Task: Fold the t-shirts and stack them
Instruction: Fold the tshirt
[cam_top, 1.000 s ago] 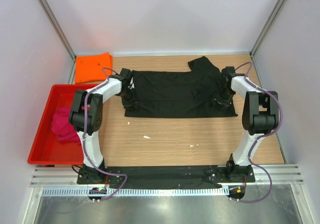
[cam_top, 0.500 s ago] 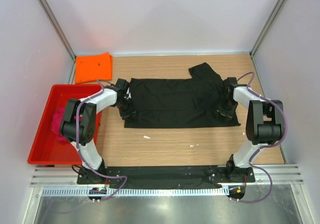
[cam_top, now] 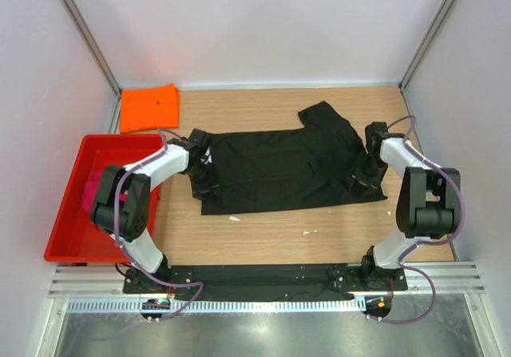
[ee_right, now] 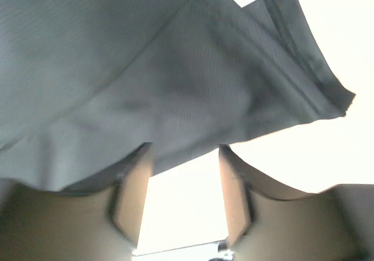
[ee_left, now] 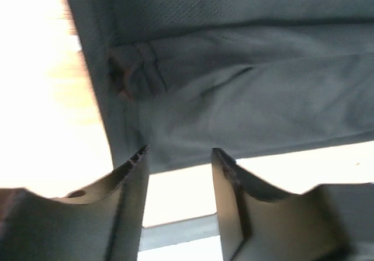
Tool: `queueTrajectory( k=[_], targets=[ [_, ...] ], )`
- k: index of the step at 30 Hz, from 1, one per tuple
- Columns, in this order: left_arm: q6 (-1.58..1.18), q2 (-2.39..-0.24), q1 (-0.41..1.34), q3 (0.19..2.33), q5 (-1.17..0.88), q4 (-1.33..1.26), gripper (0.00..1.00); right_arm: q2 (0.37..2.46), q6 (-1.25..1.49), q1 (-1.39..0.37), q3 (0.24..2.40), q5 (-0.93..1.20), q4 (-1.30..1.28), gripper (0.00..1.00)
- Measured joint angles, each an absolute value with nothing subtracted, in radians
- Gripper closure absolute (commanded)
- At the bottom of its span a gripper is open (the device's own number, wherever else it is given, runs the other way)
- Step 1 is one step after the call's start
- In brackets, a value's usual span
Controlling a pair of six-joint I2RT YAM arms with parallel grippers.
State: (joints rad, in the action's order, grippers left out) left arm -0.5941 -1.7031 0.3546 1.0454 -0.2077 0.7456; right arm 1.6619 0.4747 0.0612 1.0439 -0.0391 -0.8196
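Light wood tabletop [cam_top: 271,237] sits between white walls, with 2 arms reaching over it from the near edge. A black t-shirt [cam_top: 279,169] lies spread flat between the 2 grippers, its long side running from one to the other.

The left gripper [cam_top: 206,183] is down at the shirt's left end, by the near corner. In its wrist view the left gripper [ee_left: 178,156] has its fingers apart, with bright table showing in the gap. The hem of the black t-shirt [ee_left: 234,97] runs right at the fingertips, and the cloth stretches away beyond them. A small bunched seam sits ahead and to the left.

The right gripper [cam_top: 363,183] is down at the shirt's right end, also near the front corner. Its wrist view shows the right gripper [ee_right: 182,153] with fingers apart too. An edge of the black t-shirt [ee_right: 146,80] drapes across the tips and dips slightly into the gap. I see no cloth pinched between either pair.

1 sleeve sticks out beyond the right gripper, toward the far wall.

An orange t-shirt [cam_top: 149,107] lies flat well beyond the left gripper, in the far corner. A pink t-shirt [cam_top: 89,191] is crumpled in a red tray [cam_top: 68,233] outboard of the left gripper, partly hidden by that arm. 2 white scraps [cam_top: 234,218] lie on the bare wood nearer the bases than the grippers.
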Motion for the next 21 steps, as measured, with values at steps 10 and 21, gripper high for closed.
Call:
queueTrajectory(
  k=[10, 21],
  targets=[
    [-0.529, -1.711, 0.301, 1.533, -0.121, 0.826, 0.45, 1.640, 0.553, 0.061, 1.316, -0.016, -0.697, 0.35],
    [-0.520, -1.977, 0.180, 1.688, -0.159, 0.757, 0.52, 2.098, 0.557, 0.061, 1.716, 0.032, -0.308, 0.39]
  ],
)
